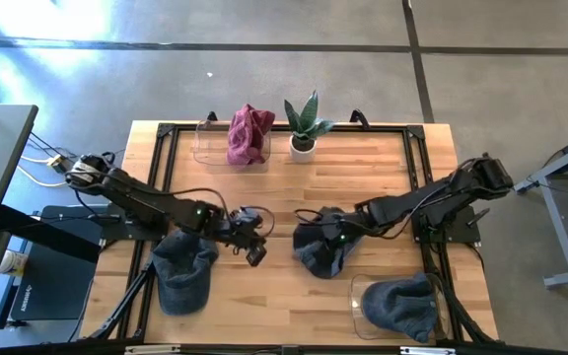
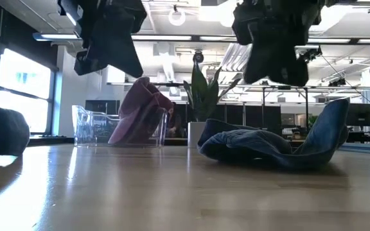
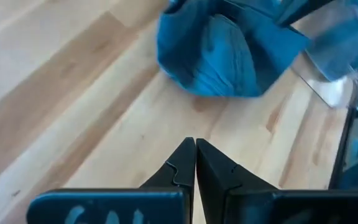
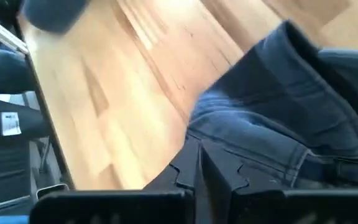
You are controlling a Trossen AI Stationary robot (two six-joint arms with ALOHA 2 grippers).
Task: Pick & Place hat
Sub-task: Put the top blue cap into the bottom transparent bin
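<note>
A blue denim hat (image 1: 323, 247) lay crumpled near the middle of the wooden surface (image 1: 284, 296), one flap standing up at its side in the low view (image 2: 272, 144). The right pincer (image 1: 341, 235) sat right over this hat with its two fingers pressed together; in its wrist view the tips (image 4: 199, 163) met just at the edge of the denim (image 4: 272, 130), and it was hard to say whether any cloth was caught between them. The left pincer (image 1: 254, 248) hung just beside the hat on its left, fingers (image 3: 194, 163) closed on nothing, above bare wood with the hat (image 3: 229, 50) a little ahead of them.

A dark grey hat (image 1: 183, 271) lay near the front left of the surface, partly under the left arm. Another grey hat (image 1: 402, 306) sat in a clear tray (image 1: 358, 296) at the front right. At the back, a maroon hat (image 1: 248, 133) rested in a second clear tray (image 1: 205, 143), with a small potted plant (image 1: 304, 123) just beside it.
</note>
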